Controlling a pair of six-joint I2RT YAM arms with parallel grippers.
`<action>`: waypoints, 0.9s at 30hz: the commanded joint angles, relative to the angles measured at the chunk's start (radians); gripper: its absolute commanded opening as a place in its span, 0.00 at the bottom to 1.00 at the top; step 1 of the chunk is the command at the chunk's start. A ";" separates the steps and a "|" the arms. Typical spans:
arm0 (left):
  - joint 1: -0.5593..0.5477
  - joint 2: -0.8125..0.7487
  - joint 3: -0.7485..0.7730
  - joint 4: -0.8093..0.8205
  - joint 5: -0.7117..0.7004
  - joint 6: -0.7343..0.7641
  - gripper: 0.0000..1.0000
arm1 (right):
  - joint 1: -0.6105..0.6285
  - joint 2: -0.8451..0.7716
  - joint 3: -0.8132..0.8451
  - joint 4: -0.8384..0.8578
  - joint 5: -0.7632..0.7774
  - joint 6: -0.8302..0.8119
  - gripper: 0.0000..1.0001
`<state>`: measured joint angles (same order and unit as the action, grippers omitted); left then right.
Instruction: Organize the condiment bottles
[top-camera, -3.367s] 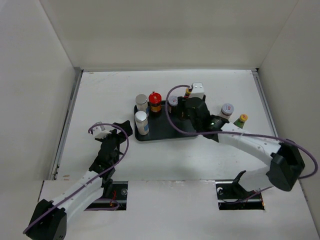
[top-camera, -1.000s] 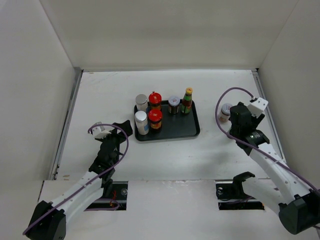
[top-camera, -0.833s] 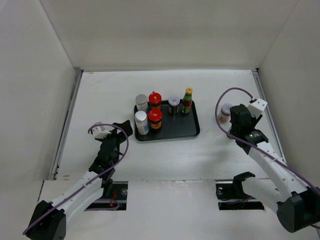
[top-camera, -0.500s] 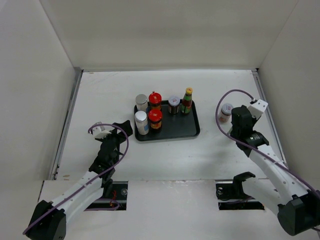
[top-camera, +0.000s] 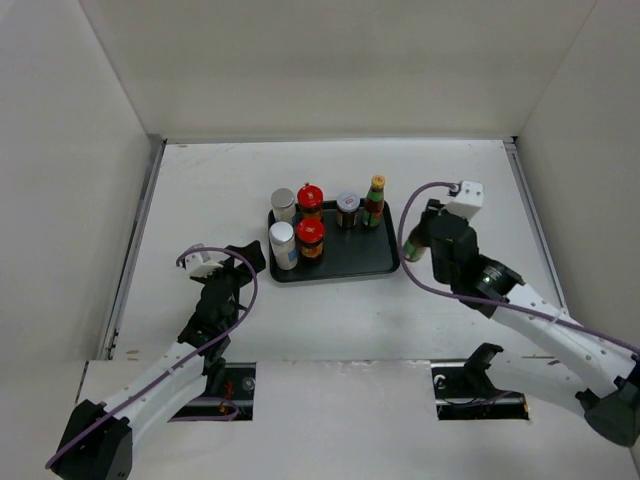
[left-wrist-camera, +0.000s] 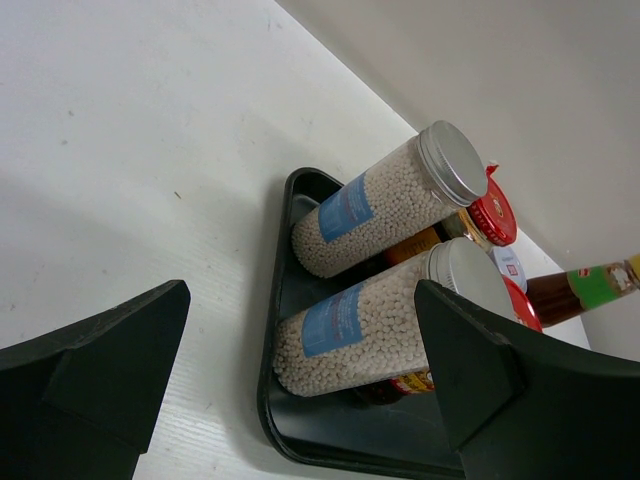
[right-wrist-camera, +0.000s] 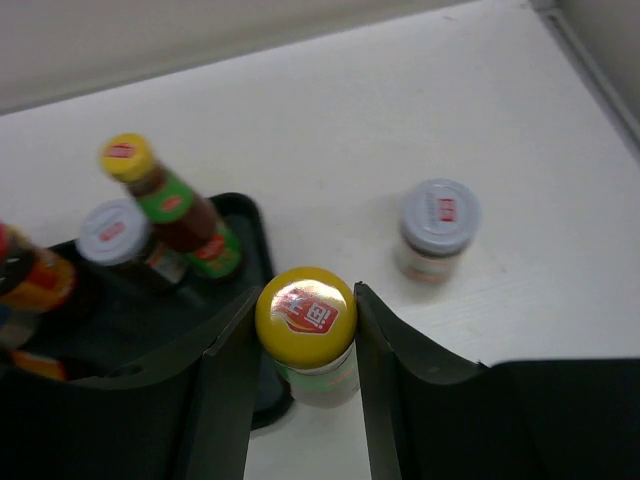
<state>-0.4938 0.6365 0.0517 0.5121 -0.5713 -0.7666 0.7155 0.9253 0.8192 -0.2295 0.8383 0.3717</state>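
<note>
Broadly, the white desk carries a dark tray near its middle, with one arm on either side of it. The left hand sits low over the desk, near the tray's left edge. Its fingers are spread wide with nothing between them.

The right hand is just off the tray's right edge, clamped on a yellow-capped bottle with a green label. One finger presses each side of the bottle. The bottle hangs clear of the desk.

Six containers stand upright on the tray. At the left are the rear white shaker and the front white shaker, both silver-capped and filled with pale grains. Next to them are the rear red-capped jar and the front red-capped jar. To their right are a grey-lidded jar and a slim brown bottle with a yellow cap.

A lone jar with a pale lid stands on the bare desk, apart from the tray, beyond the held bottle.
</note>
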 joint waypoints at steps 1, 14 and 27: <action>-0.002 -0.001 -0.032 0.042 0.005 0.003 1.00 | 0.087 0.104 0.118 0.245 -0.047 0.001 0.26; -0.005 -0.001 -0.032 0.042 0.007 0.003 1.00 | 0.173 0.440 0.233 0.466 -0.165 -0.005 0.26; 0.002 -0.003 -0.035 0.042 0.007 0.001 1.00 | 0.216 0.629 0.307 0.498 -0.145 -0.043 0.32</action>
<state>-0.4931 0.6418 0.0517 0.5125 -0.5709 -0.7666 0.9207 1.5620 1.0573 0.1257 0.6697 0.3382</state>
